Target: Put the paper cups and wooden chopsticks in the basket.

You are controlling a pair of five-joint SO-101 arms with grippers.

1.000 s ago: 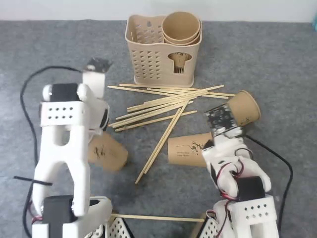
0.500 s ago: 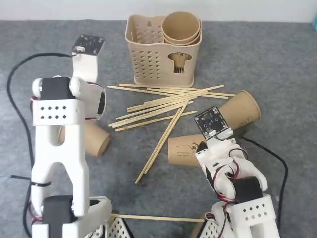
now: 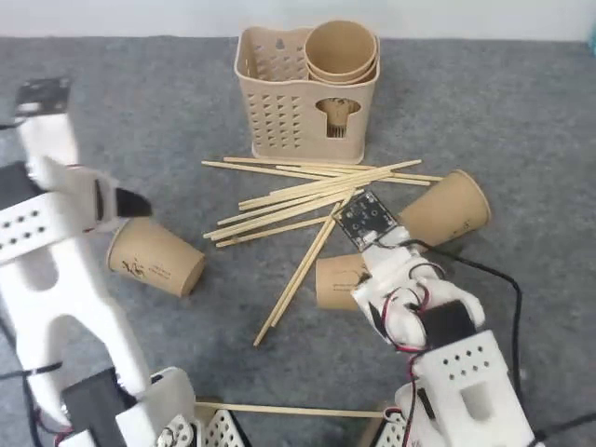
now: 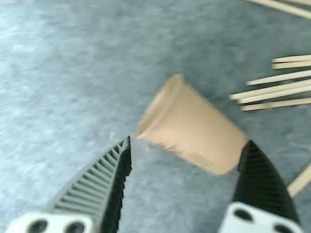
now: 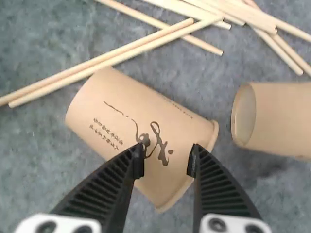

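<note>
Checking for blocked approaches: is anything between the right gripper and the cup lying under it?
Nothing visible does. The right gripper hangs with jaws open over the lying paper cup; the chopsticks and a second cup lie beside it, not between.

Grey felt matting (image 3: 521, 112) lies under your left gripper (image 4: 188, 143) and your right gripper (image 5: 165, 147) alike and stretches ahead of both to a pale wall strip (image 3: 140, 17) at the far edge. Far ahead of your right gripper and off to its right, a sliver of a teal object (image 3: 592, 42) sits near that strip, cut off by the high view's edge.
</note>
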